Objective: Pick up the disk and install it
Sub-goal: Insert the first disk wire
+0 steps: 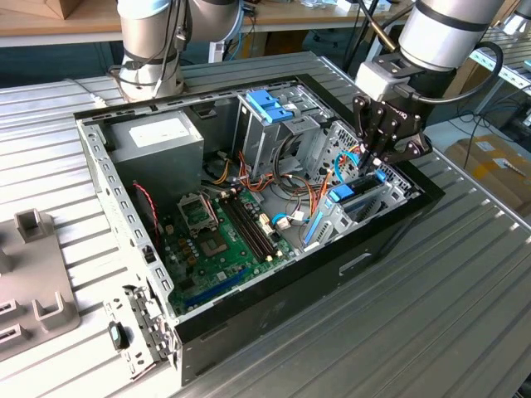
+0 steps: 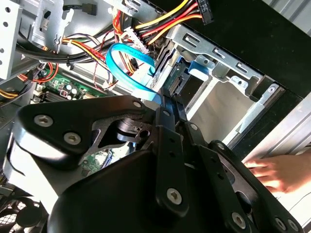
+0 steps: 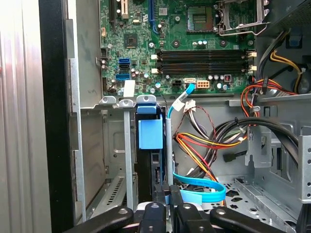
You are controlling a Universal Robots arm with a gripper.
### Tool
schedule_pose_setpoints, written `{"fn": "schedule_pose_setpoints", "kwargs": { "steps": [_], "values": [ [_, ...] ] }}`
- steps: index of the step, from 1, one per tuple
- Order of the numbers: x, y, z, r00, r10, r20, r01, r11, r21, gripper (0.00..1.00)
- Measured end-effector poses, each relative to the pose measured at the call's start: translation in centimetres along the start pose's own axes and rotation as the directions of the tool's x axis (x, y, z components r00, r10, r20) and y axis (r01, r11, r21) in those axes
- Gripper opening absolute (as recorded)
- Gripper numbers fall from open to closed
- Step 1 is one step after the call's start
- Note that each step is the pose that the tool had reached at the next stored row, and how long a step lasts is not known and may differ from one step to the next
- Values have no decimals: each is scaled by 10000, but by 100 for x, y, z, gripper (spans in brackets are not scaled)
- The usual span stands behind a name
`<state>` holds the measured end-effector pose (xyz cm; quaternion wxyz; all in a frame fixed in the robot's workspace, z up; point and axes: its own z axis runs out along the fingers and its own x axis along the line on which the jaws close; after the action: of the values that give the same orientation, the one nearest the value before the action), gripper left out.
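Observation:
The disk [image 3: 148, 167] stands on edge in the metal drive bay [image 1: 377, 199] at the exterior view's right end of the open computer case. Its light-blue carrier tab [image 3: 150, 133] sticks out toward the motherboard and also shows in the exterior view [image 1: 342, 195]. In the second wrist view the disk's dark connector end [image 2: 177, 83] sits under a blue carrier corner. My gripper [image 1: 371, 166] reaches down into the bay, its fingers [image 3: 161, 194] shut side by side right at the disk's near end [image 2: 167, 103]. Whether the tips press on it I cannot tell.
A flat blue cable [image 3: 201, 189] loops beside the fingertips, among bundles of red, yellow and black wires [image 3: 204, 145]. The motherboard [image 1: 220, 236] covers part of the case floor. A tall metal cage with a blue bracket [image 1: 270, 106] stands behind. A person's hand [image 2: 272, 172] rests outside the case.

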<state>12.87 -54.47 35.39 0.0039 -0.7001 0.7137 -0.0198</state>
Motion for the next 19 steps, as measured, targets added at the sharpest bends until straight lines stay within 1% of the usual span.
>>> {"fn": "schedule_pose_setpoints", "kwargs": {
  "steps": [2,5,7,8,9,10,12,17,19],
  "values": [
    [0,3,-14,10000,1,1,-1,10000,18,16],
    [1,14,-40,10000,-1,4,1,10000,90,16],
    [2,42,-42,10000,-7,17,7,9997,249,16],
    [2,49,-43,10000,-10,25,9,9995,302,16],
    [3,59,-42,10000,-20,46,18,9992,391,16],
    [12,85,-43,10000,-43,59,40,9987,508,16],
    [47,146,-33,9999,-110,65,106,9981,607,16],
    [58,157,-7,9992,-403,70,397,9969,684,16],
    [59,164,-5,9989,-472,83,465,9964,714,16]
  ]
}}
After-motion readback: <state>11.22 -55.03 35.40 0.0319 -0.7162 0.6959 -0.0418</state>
